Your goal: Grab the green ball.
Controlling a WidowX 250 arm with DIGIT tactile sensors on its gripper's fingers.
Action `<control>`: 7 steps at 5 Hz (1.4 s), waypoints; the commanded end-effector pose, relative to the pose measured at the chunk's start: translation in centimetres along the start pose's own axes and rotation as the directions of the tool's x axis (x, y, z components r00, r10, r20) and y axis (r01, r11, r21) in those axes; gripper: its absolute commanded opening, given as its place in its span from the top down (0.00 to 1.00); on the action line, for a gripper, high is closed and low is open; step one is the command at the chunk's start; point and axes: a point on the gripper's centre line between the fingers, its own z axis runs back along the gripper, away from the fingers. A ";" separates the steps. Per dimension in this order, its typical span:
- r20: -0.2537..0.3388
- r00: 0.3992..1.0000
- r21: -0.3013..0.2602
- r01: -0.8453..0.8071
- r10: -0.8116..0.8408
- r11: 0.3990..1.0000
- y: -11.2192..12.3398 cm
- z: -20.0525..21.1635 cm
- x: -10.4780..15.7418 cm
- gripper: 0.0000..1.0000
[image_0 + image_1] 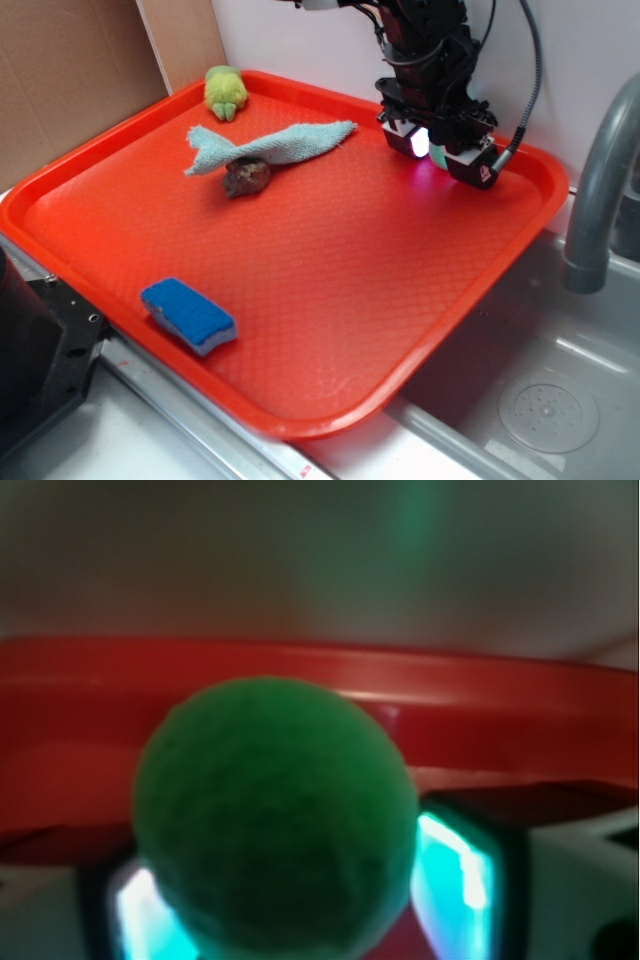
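Observation:
The green ball (275,820) fills the middle of the wrist view, round and softly textured, between two glowing cyan pads (455,865). From the exterior view only a pale mint sliver of the ball (421,143) shows between the black fingers. My gripper (432,155) stands at the back right of the red tray (330,290), pointing down, open around the ball with a pad on each side. The ball's underside is hidden, so I cannot tell whether it rests on the tray.
A brown lump (245,177) lies under a light blue cloth (270,145) at the tray's back middle. A yellow-green plush toy (226,90) sits in the back left corner and a blue sponge (190,315) at the front left. A sink (540,390) with a grey faucet (600,180) lies to the right.

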 end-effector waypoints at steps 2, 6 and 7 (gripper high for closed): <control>0.091 0.996 -0.040 0.028 -0.025 0.999 -0.4 10.6 -1.2 1.00; -0.265 0.950 -0.051 -0.185 0.166 0.981 0.9 19.9 -9.4 1.00; -0.209 0.947 0.086 -0.230 0.244 0.969 2.8 20.8 -10.5 1.00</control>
